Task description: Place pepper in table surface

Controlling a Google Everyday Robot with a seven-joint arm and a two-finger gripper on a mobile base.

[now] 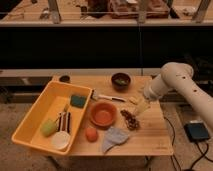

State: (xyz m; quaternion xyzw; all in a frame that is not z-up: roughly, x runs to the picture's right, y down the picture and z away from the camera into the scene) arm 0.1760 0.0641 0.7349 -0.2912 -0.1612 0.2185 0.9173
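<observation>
The pepper (pixel 120 79), a small green-and-yellowish piece, lies inside the dark bowl (pixel 121 83) at the back of the table surface (pixel 150 137), a light tan wooden top. My gripper (pixel 141 106) hangs well above the table's right side, in front of and to the right of the bowl and apart from it. The white arm (pixel 172 80) reaches in from the right. A small pale-yellow piece (pixel 133 100) lies just left of the gripper.
A yellow bin (pixel 30 131) at the left holds a light-green block (pixel 48 127), a dark green sponge (pixel 78 100) and a white disc (pixel 60 140). An orange bowl (pixel 103 114), orange ball (pixel 91 134), grey cloth (pixel 115 138), brown cluster (pixel 131 120) and long utensil (pixel 109 97) lie mid-table.
</observation>
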